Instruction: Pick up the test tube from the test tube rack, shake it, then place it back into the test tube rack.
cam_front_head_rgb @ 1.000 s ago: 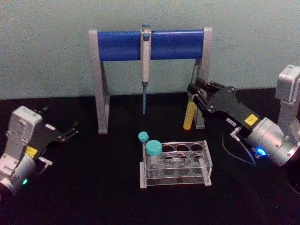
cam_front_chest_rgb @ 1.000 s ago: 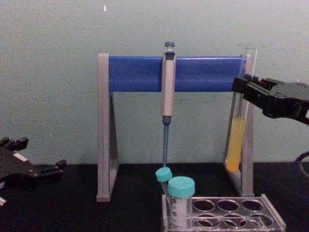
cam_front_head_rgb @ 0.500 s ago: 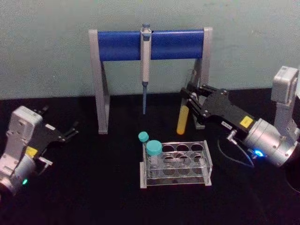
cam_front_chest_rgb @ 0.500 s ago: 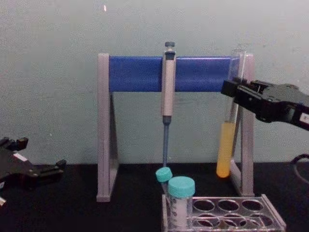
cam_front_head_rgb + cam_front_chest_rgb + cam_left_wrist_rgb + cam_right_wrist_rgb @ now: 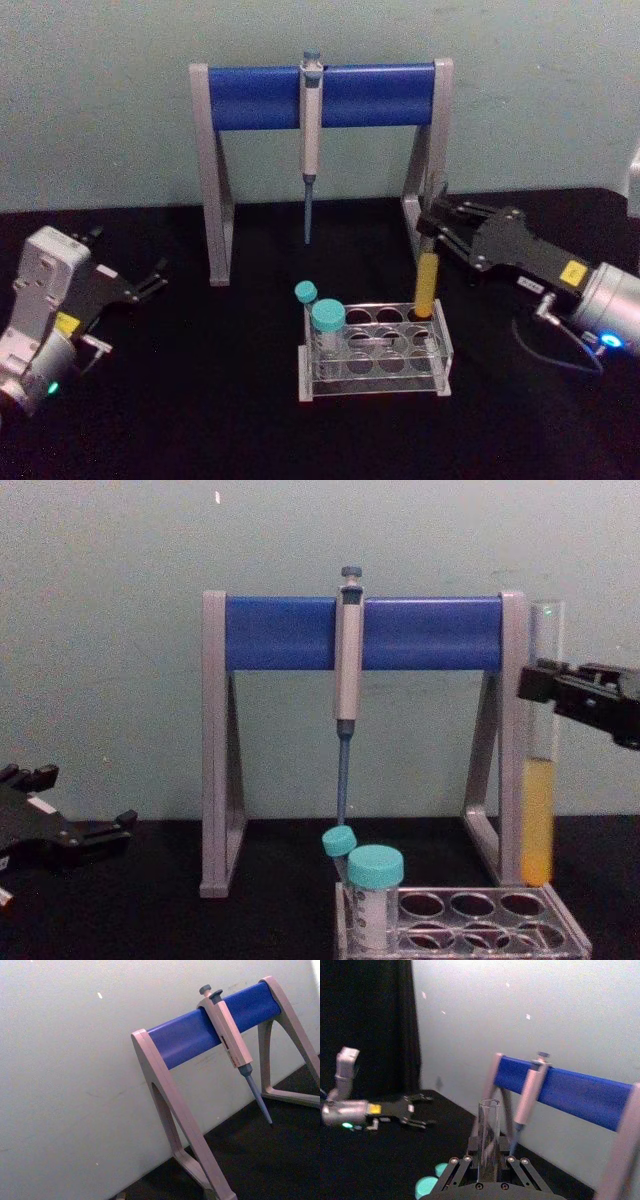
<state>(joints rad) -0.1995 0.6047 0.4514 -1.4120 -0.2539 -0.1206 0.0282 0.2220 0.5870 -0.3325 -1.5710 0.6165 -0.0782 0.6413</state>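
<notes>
While clamping the tube (image 5: 427, 285) above the rack's (image 5: 375, 385) back-right hole with the right gripper (image 5: 436, 232), could snag the rim and tip it if lowered off-centre. Parked at left: left gripper (image 5: 155, 278), jaws apart.

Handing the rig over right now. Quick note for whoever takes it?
Right gripper: shut on the test tube, held upright.
Left gripper: open, parked at the robot's left, holding nothing.
Test tube: its bottom is in the air near the back right hole of the test tube rack; it has not entered.
Done: tube picked up. How far the shaking has got cannot be judged from this.
Left: finish shaking the tube, lower it into the hole, release, back the right gripper away.
</notes>
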